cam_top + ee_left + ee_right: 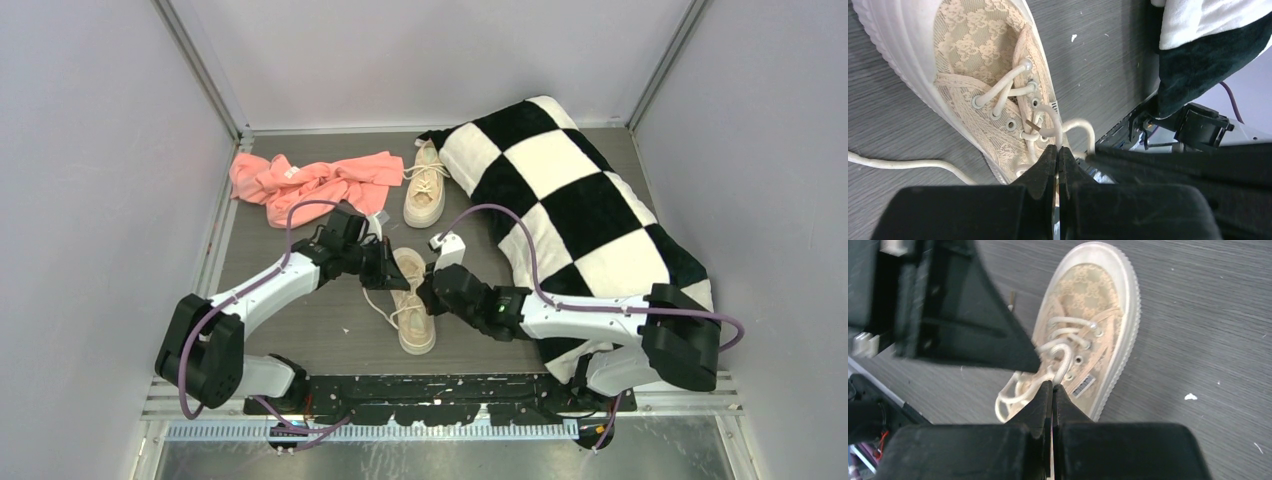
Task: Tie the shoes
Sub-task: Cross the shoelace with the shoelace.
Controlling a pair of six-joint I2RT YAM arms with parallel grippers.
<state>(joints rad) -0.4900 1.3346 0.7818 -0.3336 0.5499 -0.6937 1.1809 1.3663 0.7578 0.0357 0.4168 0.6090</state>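
- Two tools are meeting over the near shoe (414, 325), which is lying on the bench (300, 345) between the arms. The far shoe (425, 185) is sitting just beside the checkered pillow (570, 190).
- The left tool (1058, 149) is pinching shut on the laces (1048, 116) by the upper eyelets, seemingly gripping a raised loop.
- The right tool (1052, 385) is clamping narrow on the laces from the opposite side (probably so the two can pull against each other and form the knot).
- One loose lace end (903, 163) is trailing across the bench.
- No box or bin is showing, and the near shoe's mouth is in plain view, clear of the tools.
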